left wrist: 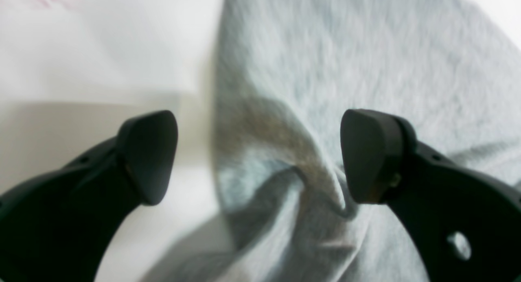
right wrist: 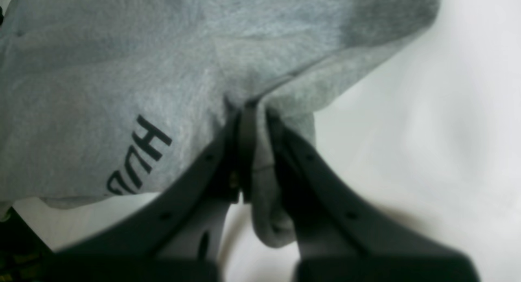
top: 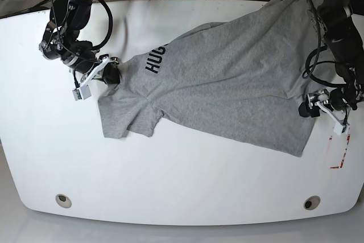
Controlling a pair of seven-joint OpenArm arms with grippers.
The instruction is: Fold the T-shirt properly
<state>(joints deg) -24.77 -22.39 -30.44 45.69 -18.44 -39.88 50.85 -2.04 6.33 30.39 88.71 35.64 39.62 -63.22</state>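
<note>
The heather-grey T-shirt [top: 227, 83] lies spread aslant on the white table [top: 170, 169], one sleeve at the lower left and black lettering [right wrist: 142, 151] near the collar. My right gripper [right wrist: 252, 111] is shut on a pinched fold of its cloth by the shoulder, seen in the base view at the shirt's left end [top: 112, 74]. My left gripper [left wrist: 260, 158] stands open at the shirt's right edge [top: 305, 108]. A raised wrinkle of the T-shirt [left wrist: 325, 70] sits between its fingers, close to the right fingertip [left wrist: 372, 156]; bare table lies by the other.
A white slip with red marks [top: 339, 152] lies on the table at the right, just below the left arm. Two round holes [top: 63, 200] [top: 311, 202] sit near the table's front edge. Cables hang behind the far edge.
</note>
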